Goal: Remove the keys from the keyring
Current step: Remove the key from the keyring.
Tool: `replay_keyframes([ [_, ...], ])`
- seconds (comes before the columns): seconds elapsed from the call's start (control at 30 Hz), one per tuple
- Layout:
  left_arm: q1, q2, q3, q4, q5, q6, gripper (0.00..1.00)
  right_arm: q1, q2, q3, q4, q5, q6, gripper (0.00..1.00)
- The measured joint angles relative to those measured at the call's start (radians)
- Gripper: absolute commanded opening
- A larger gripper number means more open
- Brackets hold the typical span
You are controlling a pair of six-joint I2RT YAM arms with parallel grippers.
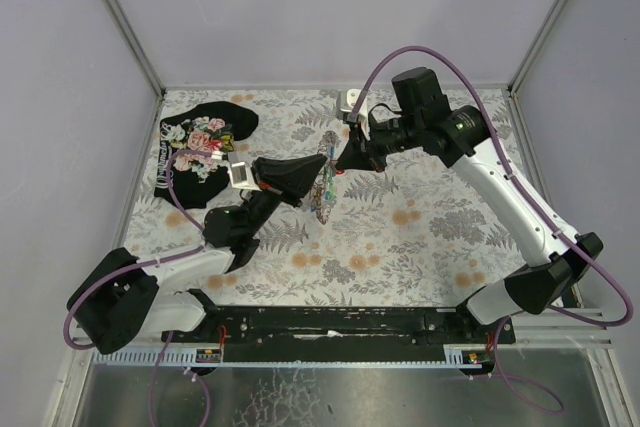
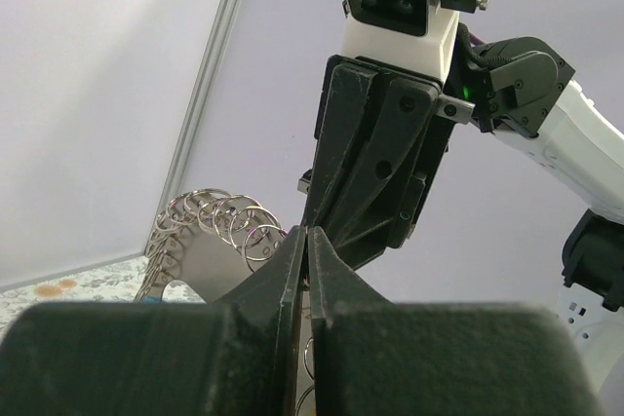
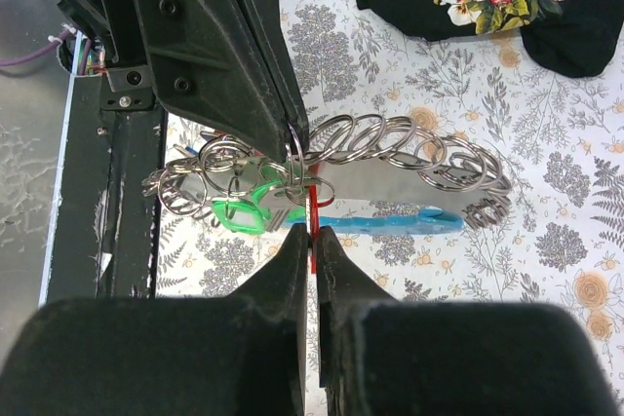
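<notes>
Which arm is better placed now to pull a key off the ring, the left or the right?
Probably the right. The right gripper is shut on the red key, so it can pull. The left gripper is shut at the keyring and can hold it steady.

no legible text or numbers, pale marks on black floral cloth, too small to read
</notes>
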Motion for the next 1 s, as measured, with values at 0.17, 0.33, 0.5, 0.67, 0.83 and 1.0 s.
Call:
replay_keyframes([
  [0.17,0.000,0.002,0.000,0.000,0.000,-0.002,0.00,0.001,0.000,-0.011,0.002,-0.006,0.000,0.06],
  [0.33,0.000,0.002,0.000,-0.002,0.008,-0.002,0.00,0.001,0.000,-0.024,0.000,-0.023,-0.004,0.18],
  [0.5,0.000,0.006,0.000,0.001,0.016,-0.002,0.00,0.001,0.000,-0.024,-0.035,-0.024,-0.027,0.37],
  [0.67,0.002,0.013,0.000,0.001,0.035,-0.006,0.00,-0.011,0.000,0.005,-0.076,-0.037,-0.037,0.40],
  [0.83,0.002,0.017,0.000,0.001,0.064,-0.013,0.00,-0.051,-0.013,0.036,-0.066,-0.119,-0.013,0.40],
  [1.0,0.002,0.017,0.000,0.001,0.089,-0.025,0.00,-0.058,-0.018,0.031,-0.011,-0.195,0.047,0.39],
])
